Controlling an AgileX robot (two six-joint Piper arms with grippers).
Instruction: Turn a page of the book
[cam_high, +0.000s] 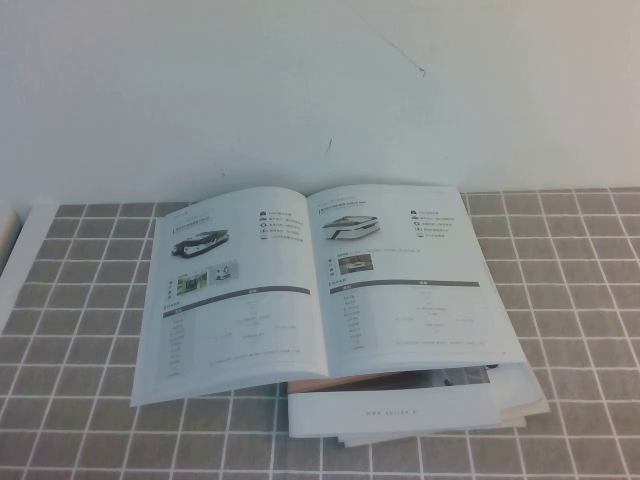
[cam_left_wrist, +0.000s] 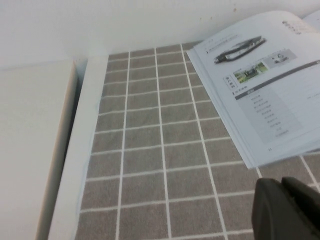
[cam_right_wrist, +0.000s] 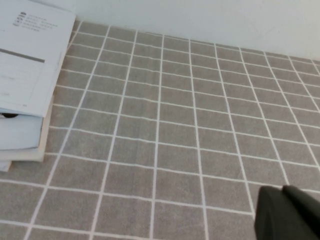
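The book (cam_high: 310, 280) lies open on the grey tiled table. Its right-hand page (cam_high: 405, 275) lies flat and shows a white boat-like vehicle, small photos, a dark bar and table text. The left-hand page (cam_high: 235, 290) shows a dark boat-like vehicle. Neither arm shows in the high view. My left gripper (cam_left_wrist: 286, 186) is shut and empty, above bare tiles a little off the book's (cam_left_wrist: 265, 85) left near corner. My right gripper (cam_right_wrist: 283, 192) is shut and empty, above tiles well to the right of the book (cam_right_wrist: 27, 55).
A stack of white booklets (cam_high: 420, 415) lies under the book's near right part and sticks out toward me; it also shows in the right wrist view (cam_right_wrist: 20, 142). A white ledge (cam_left_wrist: 75, 150) borders the table's left side. A white wall (cam_high: 320, 90) stands behind the book.
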